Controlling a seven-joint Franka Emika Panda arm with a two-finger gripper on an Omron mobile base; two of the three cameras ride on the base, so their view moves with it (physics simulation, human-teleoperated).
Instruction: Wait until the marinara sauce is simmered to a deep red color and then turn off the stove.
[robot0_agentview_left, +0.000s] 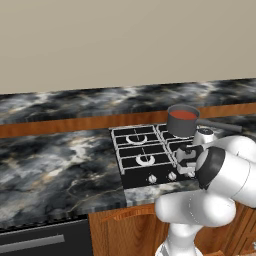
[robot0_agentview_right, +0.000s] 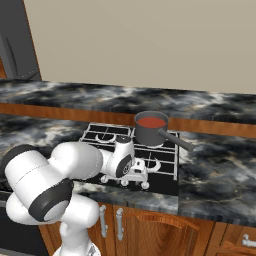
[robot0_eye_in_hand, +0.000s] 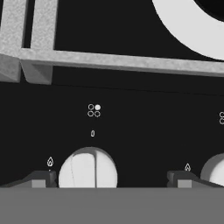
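Hovering low over the stove (robot0_agentview_left: 145, 155), the claw (robot0_eye_in_hand: 111, 177) stands released, fingertips (robot0_eye_in_hand: 41, 178) flanking a silver knob (robot0_eye_in_hand: 88, 168). Marinara sauce (robot0_agentview_left: 183, 115) sits in the saucepan (robot0_agentview_left: 181, 125) on the rear burner. That knob looks rigid, smooth, probably slippery; pinch across its rim.

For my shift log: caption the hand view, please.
Open pincer hovers close over the stove, a silver knob between its fingertips.
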